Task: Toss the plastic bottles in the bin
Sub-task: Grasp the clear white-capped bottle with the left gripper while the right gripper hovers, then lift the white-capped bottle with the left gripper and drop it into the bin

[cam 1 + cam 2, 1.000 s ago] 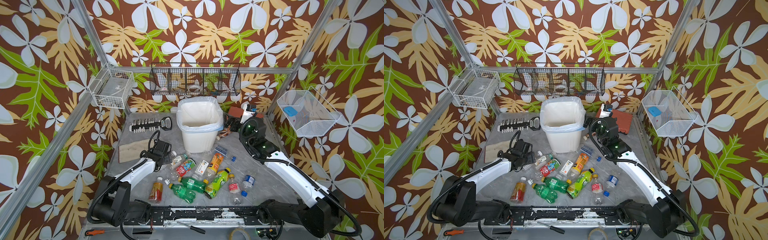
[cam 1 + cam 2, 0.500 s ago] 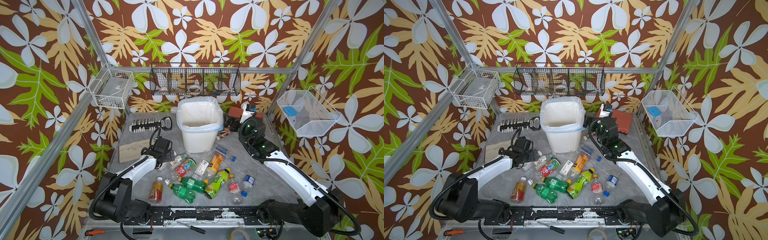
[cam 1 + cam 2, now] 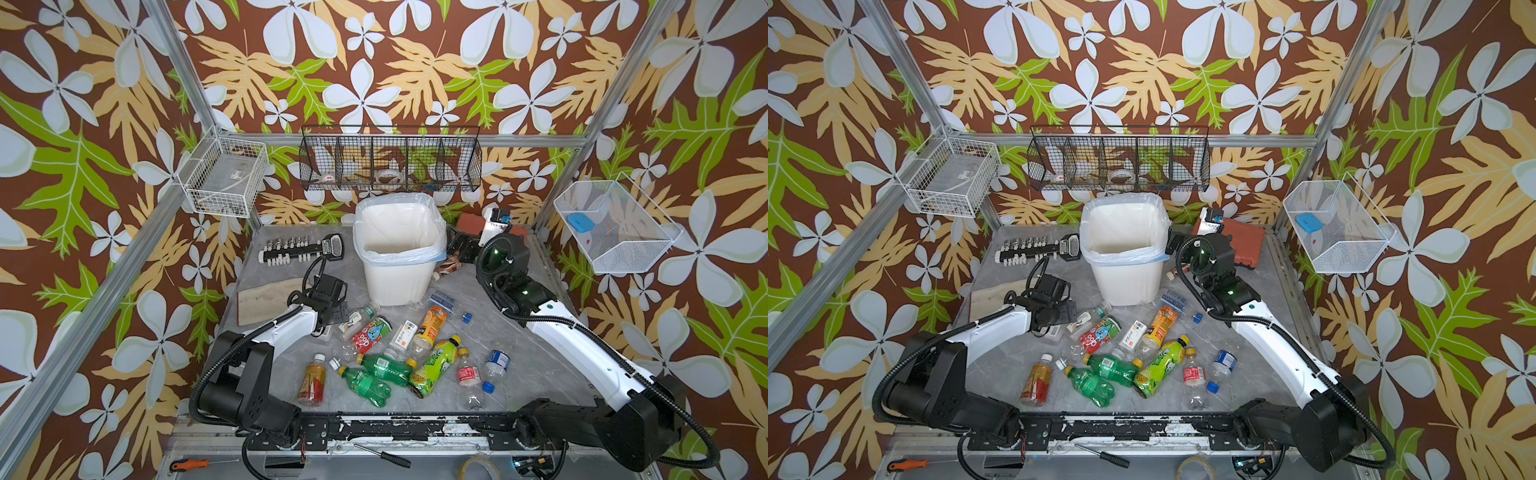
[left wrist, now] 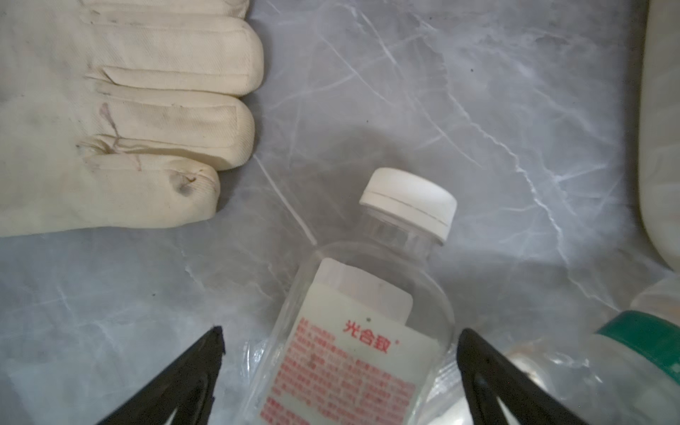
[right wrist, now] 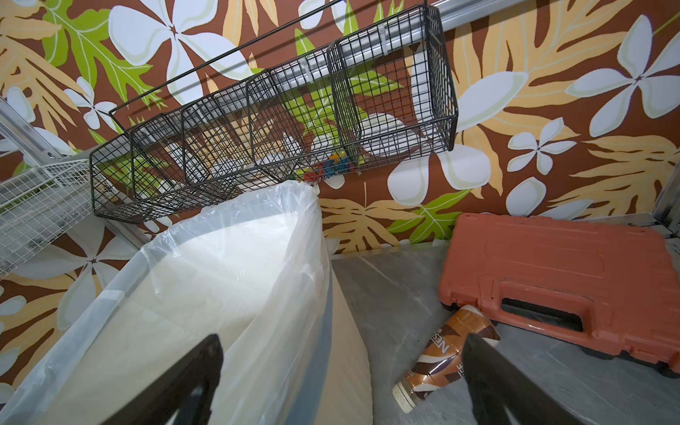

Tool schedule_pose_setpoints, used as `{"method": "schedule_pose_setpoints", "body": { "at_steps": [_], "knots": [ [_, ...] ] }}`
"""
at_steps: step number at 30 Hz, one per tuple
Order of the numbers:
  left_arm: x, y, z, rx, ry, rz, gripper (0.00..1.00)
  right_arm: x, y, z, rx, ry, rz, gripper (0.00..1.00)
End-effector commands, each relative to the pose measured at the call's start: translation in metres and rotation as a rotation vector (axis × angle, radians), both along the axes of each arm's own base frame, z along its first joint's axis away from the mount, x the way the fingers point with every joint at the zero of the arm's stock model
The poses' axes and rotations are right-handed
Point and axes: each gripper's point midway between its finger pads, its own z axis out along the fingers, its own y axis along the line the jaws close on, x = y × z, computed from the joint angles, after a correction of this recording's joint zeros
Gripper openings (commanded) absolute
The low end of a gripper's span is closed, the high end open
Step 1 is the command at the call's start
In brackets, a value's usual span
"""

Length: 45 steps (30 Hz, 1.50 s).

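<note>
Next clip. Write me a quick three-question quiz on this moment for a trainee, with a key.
1. True or false: the left gripper has its jaws open, with a clear white-capped bottle lying between them on the table.
2. Multiple choice: in the right wrist view, what lies next to the red-brown case? A) a brown bottle B) a green bottle C) a roll of tape
3. Short answer: which gripper is beside the rim of the bin?
Key: 1 true; 2 A; 3 the right gripper.
</note>
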Motion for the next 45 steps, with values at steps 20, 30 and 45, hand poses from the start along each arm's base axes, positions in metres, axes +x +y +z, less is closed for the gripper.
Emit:
{"method": "schedule_pose_setpoints", "body": {
  "at_steps": [20,30,45],
  "knots": [
    [-0.008,0.007,-0.018,-0.017,0.037,0.054,0.91,0.002,0.002,0.003,0.021,-0.023,0.002,1.00],
    [0.001,0.013,-0.015,-0.034,0.008,0.078,0.68,0.001,-0.002,0.003,0.020,-0.028,-0.008,1.00],
    [0.037,-0.004,0.132,-0.258,-0.474,0.035,0.56,-0.001,-0.009,0.001,-0.017,-0.008,-0.041,0.99]
  ]
}}
